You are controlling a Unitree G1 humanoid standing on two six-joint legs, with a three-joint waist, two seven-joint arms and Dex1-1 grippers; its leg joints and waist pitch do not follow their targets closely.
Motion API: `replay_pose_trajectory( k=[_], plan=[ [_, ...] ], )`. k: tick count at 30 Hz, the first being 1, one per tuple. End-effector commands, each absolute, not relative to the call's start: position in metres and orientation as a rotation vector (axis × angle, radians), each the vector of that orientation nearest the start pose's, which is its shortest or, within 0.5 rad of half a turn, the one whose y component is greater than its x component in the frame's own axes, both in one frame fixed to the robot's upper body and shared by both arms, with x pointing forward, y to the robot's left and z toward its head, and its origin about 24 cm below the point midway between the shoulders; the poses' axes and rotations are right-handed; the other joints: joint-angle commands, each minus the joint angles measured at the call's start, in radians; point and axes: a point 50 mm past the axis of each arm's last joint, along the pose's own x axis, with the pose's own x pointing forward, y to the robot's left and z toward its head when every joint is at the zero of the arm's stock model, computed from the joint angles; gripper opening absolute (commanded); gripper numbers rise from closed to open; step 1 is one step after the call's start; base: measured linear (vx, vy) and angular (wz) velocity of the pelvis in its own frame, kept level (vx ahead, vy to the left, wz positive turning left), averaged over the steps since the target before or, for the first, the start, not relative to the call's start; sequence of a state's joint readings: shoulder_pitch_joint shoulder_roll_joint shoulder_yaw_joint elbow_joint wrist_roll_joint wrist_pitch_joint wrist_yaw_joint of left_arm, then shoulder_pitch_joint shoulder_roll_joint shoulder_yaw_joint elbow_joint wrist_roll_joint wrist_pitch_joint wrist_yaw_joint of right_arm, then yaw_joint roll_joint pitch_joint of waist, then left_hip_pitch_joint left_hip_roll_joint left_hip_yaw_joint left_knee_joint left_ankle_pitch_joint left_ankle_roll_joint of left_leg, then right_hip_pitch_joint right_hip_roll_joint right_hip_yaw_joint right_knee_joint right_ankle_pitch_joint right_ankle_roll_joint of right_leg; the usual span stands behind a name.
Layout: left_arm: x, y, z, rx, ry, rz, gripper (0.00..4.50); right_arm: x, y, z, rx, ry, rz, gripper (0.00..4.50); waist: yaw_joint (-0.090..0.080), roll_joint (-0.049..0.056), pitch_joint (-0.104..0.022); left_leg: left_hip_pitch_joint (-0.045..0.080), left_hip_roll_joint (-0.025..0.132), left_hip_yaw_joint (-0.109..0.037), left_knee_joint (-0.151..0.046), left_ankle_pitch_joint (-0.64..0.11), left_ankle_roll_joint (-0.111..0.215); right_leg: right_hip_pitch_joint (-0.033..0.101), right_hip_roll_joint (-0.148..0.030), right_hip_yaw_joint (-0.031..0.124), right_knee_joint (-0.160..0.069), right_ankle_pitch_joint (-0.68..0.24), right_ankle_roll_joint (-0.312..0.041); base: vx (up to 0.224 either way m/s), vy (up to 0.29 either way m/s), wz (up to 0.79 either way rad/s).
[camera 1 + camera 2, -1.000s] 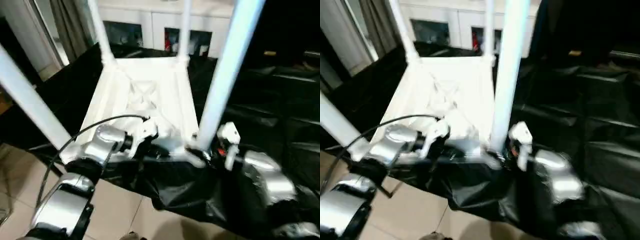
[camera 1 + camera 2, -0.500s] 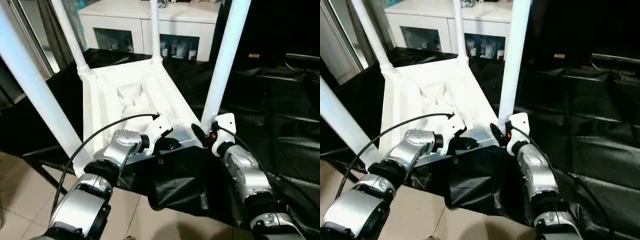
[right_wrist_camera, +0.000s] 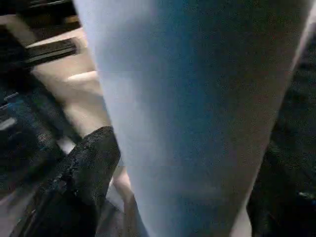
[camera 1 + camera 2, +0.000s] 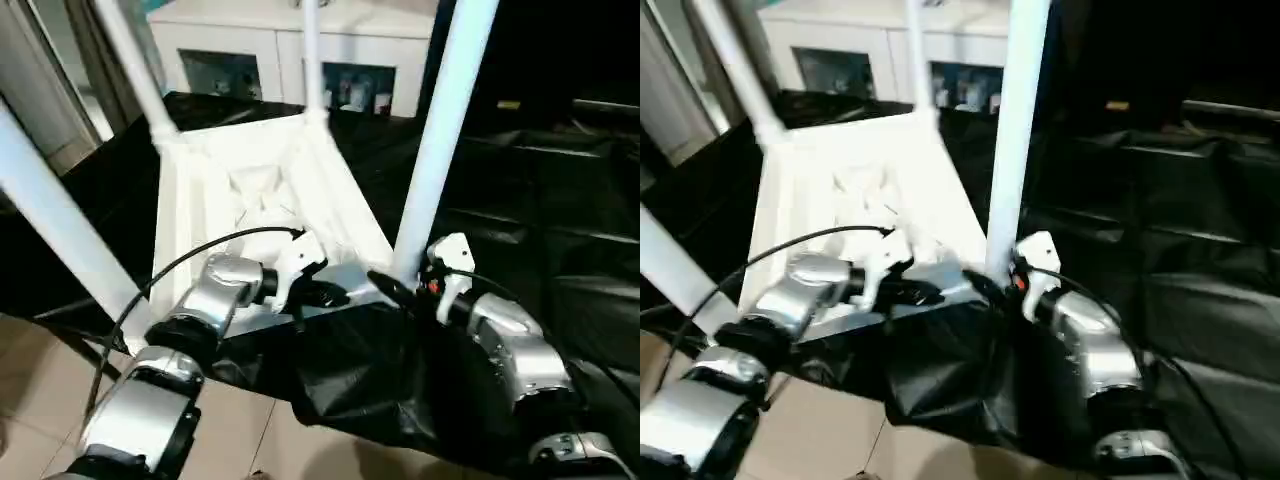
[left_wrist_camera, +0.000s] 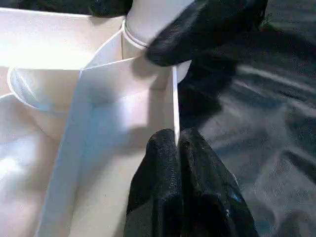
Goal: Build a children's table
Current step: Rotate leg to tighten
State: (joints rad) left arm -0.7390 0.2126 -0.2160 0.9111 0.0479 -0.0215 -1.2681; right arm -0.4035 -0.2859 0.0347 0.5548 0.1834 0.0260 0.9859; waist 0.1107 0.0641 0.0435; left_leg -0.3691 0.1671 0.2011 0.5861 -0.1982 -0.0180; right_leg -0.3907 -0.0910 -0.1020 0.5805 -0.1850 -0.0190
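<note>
Right gripper widened around near leg base since a second ago; left gripper stayed pinched on table rim.

A worktop draped in crinkled black sheeting carries the table, which lies upside down on it with its rimmed underside up and four legs rising. The table sits toward the worktop's left part, its near edge at the worktop's front edge. The sheeting hangs over that edge above a tiled floor.
</note>
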Motion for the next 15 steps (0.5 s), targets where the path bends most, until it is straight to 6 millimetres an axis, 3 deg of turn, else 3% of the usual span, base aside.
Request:
replay_pose_trajectory(
  k=[1,4,7,9,10,12,15],
  plan=[
    [0.322,0.098,0.044,0.293,0.440,-1.532,0.00,0.290,-0.148,0.024,-0.008,0.301,1.150,3.64,0.003,-0.016,-0.072,0.006,0.080,-0.034,-0.053,-0.041,0.162,0.050,-0.089,0.058,-0.027,0.067,-0.284,0.000,0.000,0.00],
    [0.320,0.105,0.045,0.285,0.454,-1.557,0.00,0.290,-0.156,0.026,-0.016,0.312,1.171,3.64,0.011,-0.016,-0.072,0.003,0.082,-0.034,-0.046,-0.029,0.185,0.042,-0.091,0.057,-0.023,0.077,-0.289,0.000,0.000,0.00],
    [0.316,0.112,0.046,0.277,0.481,-1.603,0.00,0.291,-0.163,0.032,0.003,0.303,1.186,3.64,0.011,-0.019,-0.065,-0.001,0.084,-0.035,-0.050,-0.084,0.162,0.041,-0.092,0.057,-0.031,-0.024,-0.279,0.000,0.000,0.00],
    [0.313,0.116,0.046,0.271,0.492,-1.623,0.00,0.291,-0.166,0.035,0.017,0.297,1.200,3.64,0.010,-0.019,-0.059,0.002,0.085,-0.035,-0.057,-0.135,0.131,0.038,-0.091,0.058,-0.041,-0.112,-0.264,0.000,0.000,0.00],
    [0.312,0.117,0.046,0.270,0.496,-1.629,0.00,0.290,-0.166,0.036,0.024,0.298,1.208,3.40,0.011,-0.017,-0.057,0.008,0.085,-0.033,-0.059,-0.167,0.109,0.035,-0.091,0.061,-0.047,-0.159,-0.259,0.000,0.000,0.00],
    [0.311,0.118,0.046,0.268,0.500,-1.636,0.00,0.289,-0.167,0.036,0.034,0.305,1.227,3.29,0.012,-0.019,-0.056,0.008,0.086,-0.033,-0.062,-0.186,0.083,0.036,-0.093,0.063,-0.048,-0.188,-0.249,0.000,0.000,0.00],
    [0.310,0.119,0.046,0.263,0.502,-1.640,0.00,0.287,-0.167,0.036,0.042,0.313,1.246,3.07,0.011,-0.020,-0.057,0.006,0.085,-0.034,-0.062,-0.168,0.080,0.037,-0.091,0.063,-0.047,-0.171,-0.245,0.000,0.000,0.00]
  ],
)
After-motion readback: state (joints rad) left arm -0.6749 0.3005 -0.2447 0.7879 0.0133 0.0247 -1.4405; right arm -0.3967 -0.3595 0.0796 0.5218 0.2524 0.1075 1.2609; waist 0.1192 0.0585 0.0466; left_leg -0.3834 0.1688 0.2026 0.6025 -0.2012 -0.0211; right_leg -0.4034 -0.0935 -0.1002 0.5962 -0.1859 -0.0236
